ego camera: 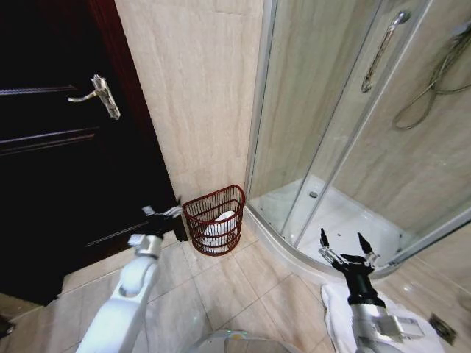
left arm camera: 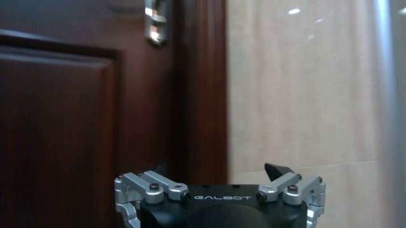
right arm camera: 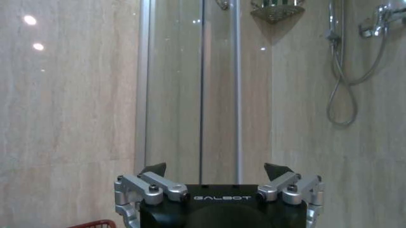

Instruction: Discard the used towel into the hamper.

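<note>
Hamper (ego camera: 215,219) stands upright, rim upward, between 2 open, empty claws: left (ego camera: 163,213), right (ego camera: 344,245).

White-shelled arms, black wrists marked GALBOT, silver screw-studded knuckles, black pointed fingertips (ego camera: 324,237).

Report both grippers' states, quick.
Left gripper: open, empty, beside the hamper.
Right gripper: open, empty, above a white towel.
</note>
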Tool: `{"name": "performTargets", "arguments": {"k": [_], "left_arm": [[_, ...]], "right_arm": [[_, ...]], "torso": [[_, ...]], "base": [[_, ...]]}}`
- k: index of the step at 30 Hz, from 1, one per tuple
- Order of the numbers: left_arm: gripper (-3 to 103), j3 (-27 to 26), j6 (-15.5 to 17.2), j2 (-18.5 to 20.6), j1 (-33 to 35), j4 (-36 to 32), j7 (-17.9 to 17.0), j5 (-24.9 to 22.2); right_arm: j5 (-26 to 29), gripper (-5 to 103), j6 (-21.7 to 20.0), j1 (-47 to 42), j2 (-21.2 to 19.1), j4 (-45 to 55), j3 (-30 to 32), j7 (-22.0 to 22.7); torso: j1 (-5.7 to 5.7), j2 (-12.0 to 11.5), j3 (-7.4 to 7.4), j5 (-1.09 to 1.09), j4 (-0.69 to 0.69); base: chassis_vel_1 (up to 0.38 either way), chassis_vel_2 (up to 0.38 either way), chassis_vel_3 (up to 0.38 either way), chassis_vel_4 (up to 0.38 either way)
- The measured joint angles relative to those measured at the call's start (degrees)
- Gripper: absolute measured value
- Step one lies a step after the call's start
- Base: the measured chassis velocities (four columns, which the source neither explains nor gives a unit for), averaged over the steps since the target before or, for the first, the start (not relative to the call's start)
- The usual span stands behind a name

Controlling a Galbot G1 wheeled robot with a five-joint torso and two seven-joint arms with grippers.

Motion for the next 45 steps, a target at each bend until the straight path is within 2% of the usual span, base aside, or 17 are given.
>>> {"name": "performTargets", "arguments": {"k": [6,13,16,21,26,37,45], "left_arm": [[100,0.2,1.5,0.7,1.2,-1.1,-0.9,0.2],[100,1.1,1.7,2.7,0.6,-0.9,1.1,-1.8],[100,1.6,2.3,2.6,-0.2,-0.5,2.4,-3.0],[100,1.9,3.6,1.9,-0.7,-0.5,2.9,-3.5],[100,1.9,4.2,1.4,-0.4,-1.3,3.2,-3.4],[100,1.7,3.4,1.4,0.7,-1.5,3.5,-2.5],[100,1.5,1.8,1.8,1.0,-0.1,3.5,-2.4]], "right_arm": [[3.3,100,2.7,-2.4,-0.1,0.0,0.6,-0.8],[5.1,100,4.7,-3.4,-2.9,-1.9,3.0,1.3],[5.0,100,3.2,-1.7,-3.6,-1.7,2.6,3.8],[4.3,100,0.1,0.0,-3.2,0.2,1.1,4.9],[3.2,100,-0.5,0.0,-3.3,0.9,1.1,4.9],[3.0,100,1.4,-1.9,-3.2,0.3,1.9,3.6],[0.1,100,3.0,-2.3,-2.5,-1.1,2.0,3.6]], "torso": [[0.01,0.0,0.0,0.0,-0.01],[0.0,0.0,0.0,0.02,-0.01],[0.01,0.0,0.01,0.01,-0.01],[0.01,0.0,0.01,0.0,0.0],[0.01,0.0,0.01,0.0,0.0],[0.01,0.0,0.01,0.0,0.0],[0.01,0.0,0.01,0.0,0.0]], "base": [[0.0,0.0,0.0,0.0],[0.0,0.0,0.0,0.0],[0.0,0.0,0.0,0.0],[0.0,0.0,0.0,0.0],[0.0,0.0,0.0,0.0],[0.0,0.0,0.0,0.0],[0.0,0.0,0.0,0.0]]}}
